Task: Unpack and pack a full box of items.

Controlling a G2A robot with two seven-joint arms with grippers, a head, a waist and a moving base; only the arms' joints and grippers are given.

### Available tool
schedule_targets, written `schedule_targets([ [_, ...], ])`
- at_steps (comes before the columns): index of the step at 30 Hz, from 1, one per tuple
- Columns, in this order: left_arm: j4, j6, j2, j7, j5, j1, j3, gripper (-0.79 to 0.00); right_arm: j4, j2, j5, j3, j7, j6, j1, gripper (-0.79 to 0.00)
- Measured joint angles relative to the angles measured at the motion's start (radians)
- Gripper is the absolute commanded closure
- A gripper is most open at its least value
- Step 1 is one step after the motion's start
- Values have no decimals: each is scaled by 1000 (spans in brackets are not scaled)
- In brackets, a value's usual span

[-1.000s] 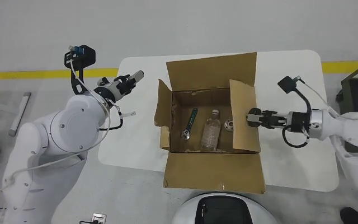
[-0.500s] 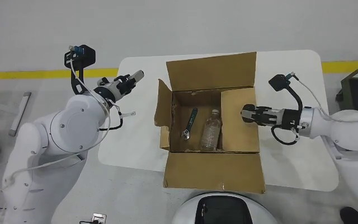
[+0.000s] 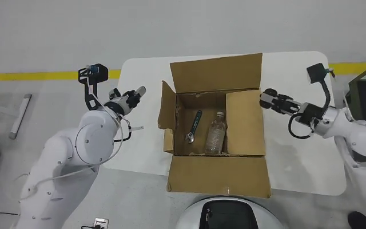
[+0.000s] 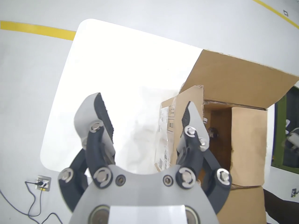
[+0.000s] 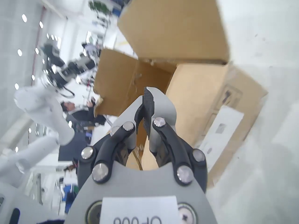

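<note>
White table (image 3: 297, 154); from above, boxed wrench (image 3: 194, 127), bottle (image 3: 215, 133).

The right gripper (image 5: 146, 104) has its jaws pressed together and empty, with its tip close to the cardboard box (image 5: 238, 89), seemingly just clear of the folded-in side flap (image 5: 196, 99). A back flap (image 5: 172, 19) stands open beyond. A white label (image 5: 224, 123) sits on the box's outer wall — the box rests on the white table (image 5: 268, 164).

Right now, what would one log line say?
box open, one flap folded in | bottle, wrench inside | left gripper open | right gripper shut
</note>
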Motion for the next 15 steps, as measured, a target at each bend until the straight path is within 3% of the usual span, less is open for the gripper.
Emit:
schedule_targets([
  [3,9,0,4,-13,61,37,13,0,25,-4,66,64,-133,4,-25,0],
  [7,29,-3,1,-29,70,78,25,0,101,-9,88,83,-227,31,-17,0],
  [15,1,-134,-23,-53,-29,79,82,0,360,-18,70,-74,-191,94,214,0],
])
